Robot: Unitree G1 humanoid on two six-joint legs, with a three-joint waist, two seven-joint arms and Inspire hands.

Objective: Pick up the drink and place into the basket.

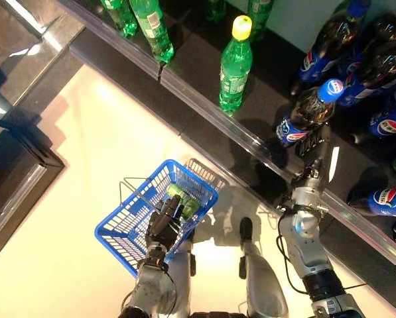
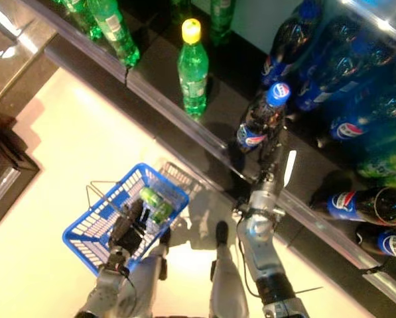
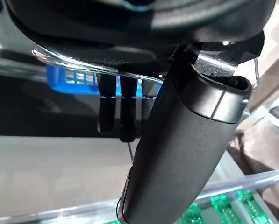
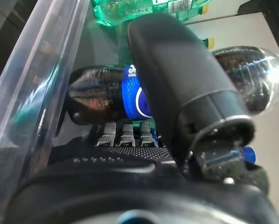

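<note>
Grasp step: right robot hand (image 2: 275, 138) is open at the dark cola bottle (image 2: 259, 119) on the shelf (image 2: 184, 126); next, lift clear towards the blue basket (image 1: 128, 222); left robot hand (image 1: 166, 222) holds its handle.

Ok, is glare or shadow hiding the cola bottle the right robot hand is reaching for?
Left eye view: the cola bottle reads clearly on the dark shelf, glare only along its clear rail. Right wrist view: the right robot hand blocks much of it.
</note>
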